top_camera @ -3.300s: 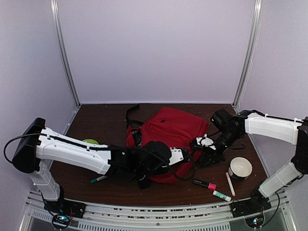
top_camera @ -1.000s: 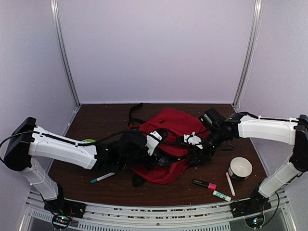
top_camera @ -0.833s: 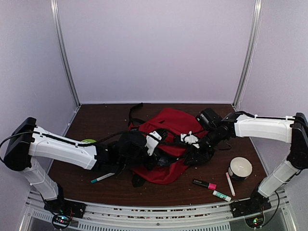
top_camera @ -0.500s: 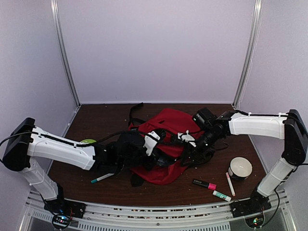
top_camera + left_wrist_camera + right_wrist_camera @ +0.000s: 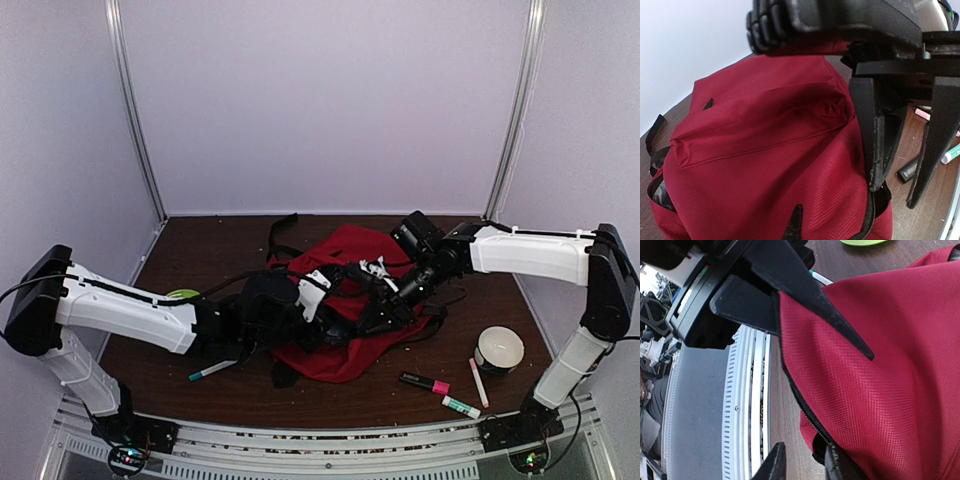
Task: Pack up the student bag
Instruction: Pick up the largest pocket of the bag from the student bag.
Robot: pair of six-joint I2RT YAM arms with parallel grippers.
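Well, the bag (image 5: 350, 345) lies slumped beneath the left gripper (image 5: 893, 198), which is closed just beside its zip edge (image 5: 790, 385). The right gripper (image 5: 375, 305) stands with jaws apart astride that edge. I judge I'm opening the bag; next I must spread its mouth.

The dark brown table (image 5: 200, 250) carries the red student bag (image 5: 335, 358) mid-way. To its left lie a green-tipped marker (image 5: 205, 372) and a lime-green disc (image 5: 185, 293). To its right sit a white bowl (image 5: 499, 350), a pink-ended marker (image 5: 425, 382), a pale pen (image 5: 478, 382) and a green-and-white stick (image 5: 461, 406).
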